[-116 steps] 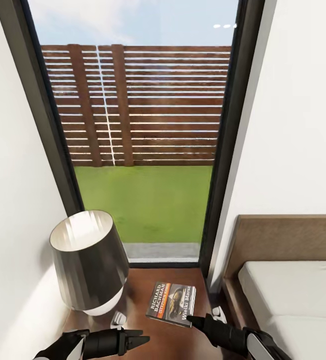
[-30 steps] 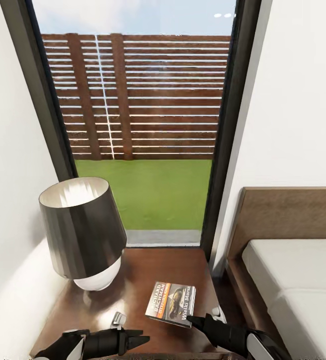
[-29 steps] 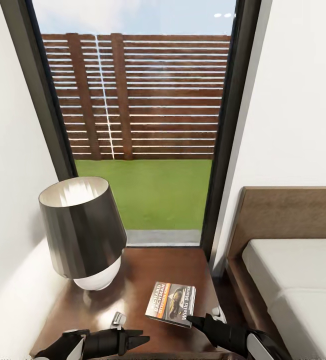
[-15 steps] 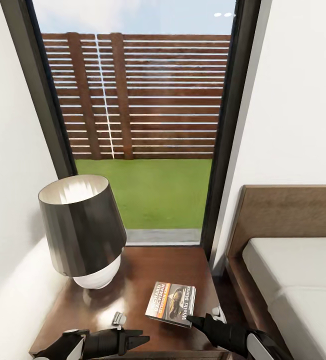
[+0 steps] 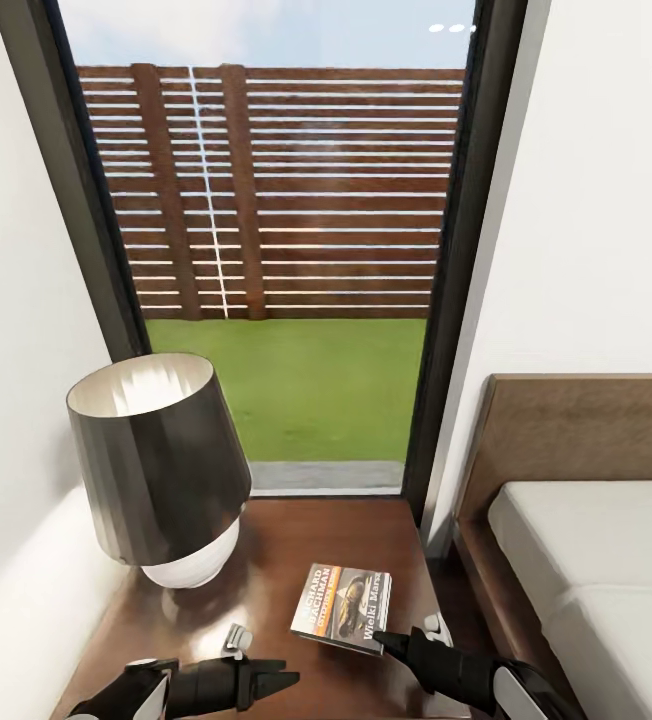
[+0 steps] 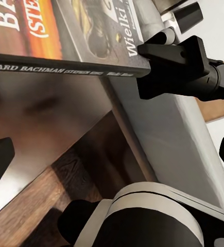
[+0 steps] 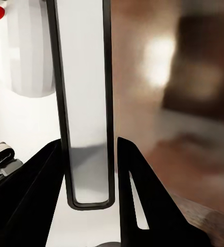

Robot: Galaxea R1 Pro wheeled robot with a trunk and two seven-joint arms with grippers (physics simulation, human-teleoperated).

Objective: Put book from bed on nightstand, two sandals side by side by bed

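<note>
Right tool [image 5: 384, 640] is clamped on the near right corner of the book [image 5: 343, 607] — right wrist view shows both fingers pinching its edge. Book hangs over the nightstand [image 5: 296, 540] top, right half, well clear of the wood judging by the left wrist view. Long axis runs away from the tool, toward the lamp side. Left tool [image 5: 271, 678] idles wide open, nothing in it. Next: straight down, release.

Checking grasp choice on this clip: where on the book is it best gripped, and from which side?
At the thin near edge, from the robot's right, as the right gripper does now. The book is flat and thin, held above the nightstand, so the fingers can clamp cover and back across that edge. The lamp crowds the left side.
</note>
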